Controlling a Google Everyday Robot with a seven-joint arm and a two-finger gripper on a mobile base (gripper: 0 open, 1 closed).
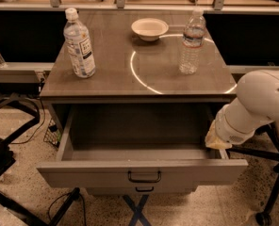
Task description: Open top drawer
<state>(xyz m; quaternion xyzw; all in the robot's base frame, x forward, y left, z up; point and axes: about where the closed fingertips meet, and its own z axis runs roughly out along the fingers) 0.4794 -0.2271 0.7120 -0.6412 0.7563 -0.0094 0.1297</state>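
Note:
The top drawer (92, 171) is a wide grey metal drawer under the tabletop. It stands pulled far out toward me, and its plain grey tray interior (135, 126) is bare. A small dark loop handle (144, 176) sits at the centre of its front. My gripper (216, 140) is at the end of the white arm, against the drawer's right side wall near the front corner. Only its yellowish end shows beside that wall. It is well to the right of the handle.
A lower drawer front with a like handle (144, 189) peeks out below. On the tabletop (130, 79) stand a labelled water bottle (79, 44), a clear bottle (192, 41) and a white bowl (150, 28). A black chair frame (7, 140) is at left and a black stand leg (271, 187) at right.

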